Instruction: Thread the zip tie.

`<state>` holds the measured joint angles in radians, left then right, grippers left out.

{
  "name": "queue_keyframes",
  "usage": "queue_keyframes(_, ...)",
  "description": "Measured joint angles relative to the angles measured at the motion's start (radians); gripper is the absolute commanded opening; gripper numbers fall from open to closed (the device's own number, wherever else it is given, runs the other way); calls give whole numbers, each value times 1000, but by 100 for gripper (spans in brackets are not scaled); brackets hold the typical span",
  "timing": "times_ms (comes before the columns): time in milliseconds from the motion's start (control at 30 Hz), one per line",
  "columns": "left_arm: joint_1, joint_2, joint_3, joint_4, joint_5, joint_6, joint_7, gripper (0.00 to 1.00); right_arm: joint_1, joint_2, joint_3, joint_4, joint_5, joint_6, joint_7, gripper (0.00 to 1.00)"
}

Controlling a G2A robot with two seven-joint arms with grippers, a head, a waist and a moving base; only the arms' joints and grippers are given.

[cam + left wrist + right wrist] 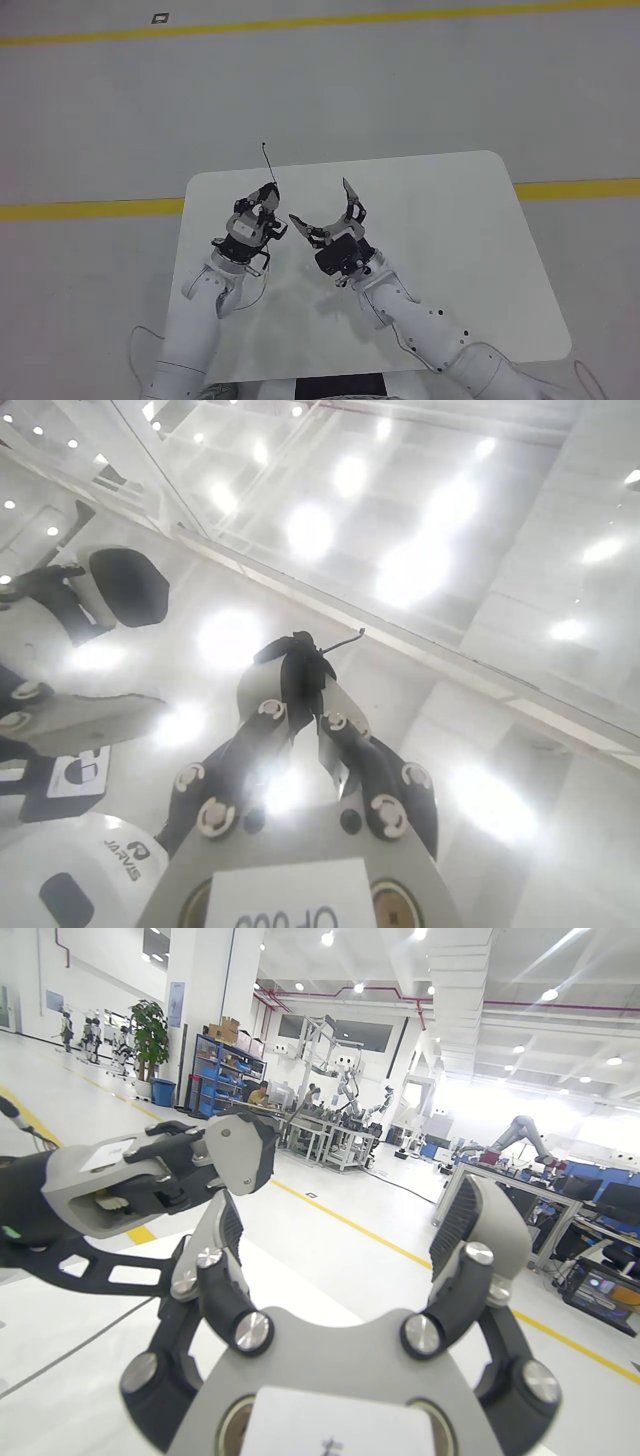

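Pre-threading step: we've got the zip tie [269,165] clamped in the left gripper [262,207], sticking up over the table [450,200]. The right gripper [322,205] is wide open and empty, just beside it. Next we'd probably pinch the free end, which needs fine alignment.

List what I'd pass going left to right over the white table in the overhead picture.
Left pincer, shut on a thin black zip tie → right pincer, open with nothing in it.
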<state>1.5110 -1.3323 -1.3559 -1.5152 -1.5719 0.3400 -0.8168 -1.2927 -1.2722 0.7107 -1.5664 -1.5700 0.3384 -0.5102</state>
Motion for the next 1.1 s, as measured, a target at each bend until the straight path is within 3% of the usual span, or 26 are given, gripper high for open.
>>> queue_keyframes(300, 22, -56, -7, 9, 2, 0, 28, 0, 23, -11, -5, 29, 0, 2, 0, 99)
queue_keyframes(400, 26, -68, -11, 6, 2, 0, 35, 0, 29, -9, -1, 41, 0, 2, 1, 73)
queue_keyframes(433, 27, -69, -11, 6, 2, 0, 35, 0, 30, -8, -1, 43, 0, 2, 1, 65)
queue_keyframes(467, 27, -69, -11, 6, 2, 0, 35, 0, 32, -7, -2, 45, 0, 2, 1, 50)
queue_keyframes(533, 27, -69, -11, 6, 2, 0, 35, 0, 35, -6, -7, 47, 0, 2, 2, 43)
queue_keyframes(700, 27, -69, -11, 6, 2, 0, 34, 0, 50, -4, -32, 51, 0, 2, 8, 37)
queue_keyframes(800, 27, -69, -11, 6, 2, 0, 34, 0, 55, -4, -41, 51, 0, 2, 11, 28)
queue_keyframes(1100, 27, -69, -11, 6, 2, 0, 34, 0, 62, -11, -62, 54, 0, 2, 21, 31)
